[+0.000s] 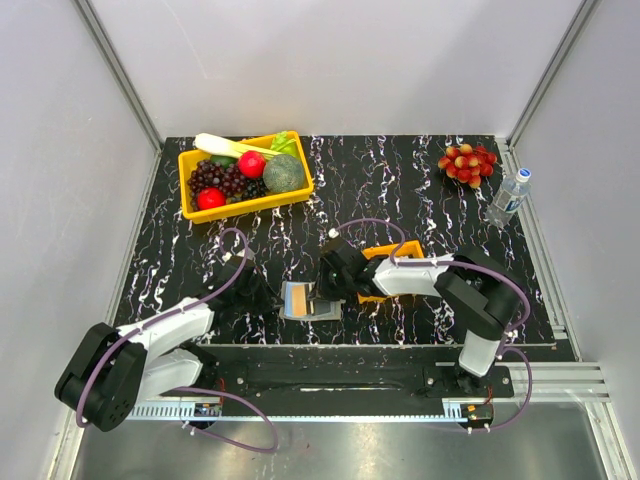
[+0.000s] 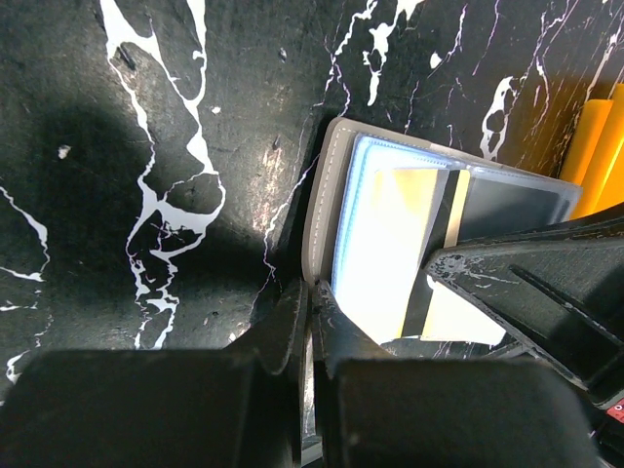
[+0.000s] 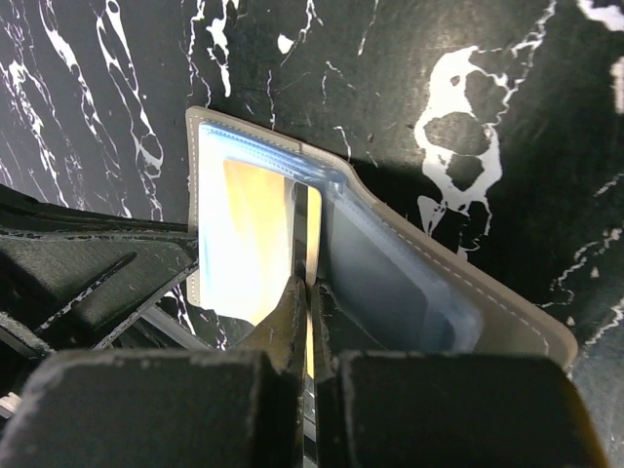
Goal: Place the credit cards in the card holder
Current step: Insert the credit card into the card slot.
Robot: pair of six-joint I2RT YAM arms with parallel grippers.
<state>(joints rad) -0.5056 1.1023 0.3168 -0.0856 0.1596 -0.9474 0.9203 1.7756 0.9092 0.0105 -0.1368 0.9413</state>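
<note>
On the black, white-veined marble-pattern tabletop (image 1: pixel 420 190), the small taupe-grey folding card holder (image 1: pixel 300 301) lies open at about 6 o'clock from the middle, close to the near edge, with its pale blue-grey pockets facing up. The left claw (image 1: pixel 276 297) reaches it from 9 o'clock. In the left wrist view its fingers (image 2: pixel 288 327) are pressed together on the holder's stitched grey edge, pinching it. The right claw (image 1: pixel 320 292) comes in from 3 o'clock. In the right wrist view its fingers (image 3: pixel 288 307) are clamped on a thin tan credit card with a dark stripe (image 2: pixel 395 239), which stands partly inside the holder's clear left pocket while its near end remains between the fingers. A dark panel fills the neighbouring pocket; I cannot tell whether it is a card. The small orange plastic tray (image 1: pixel 384 252) lies just beyond the holder at 2 o'clock from it, mostly covered by the right arm. A large yellow bin of fruit and vegetables (image 1: pixel 186 190) stands at 10 o'clock on the tabletop. A cluster of red and yellow fruit (image 1: pixel 467 163) lies at 1 o'clock, with a clear water bottle with a blue cap (image 1: pixel 508 197) at 2 o'clock, near the right edge.
</note>
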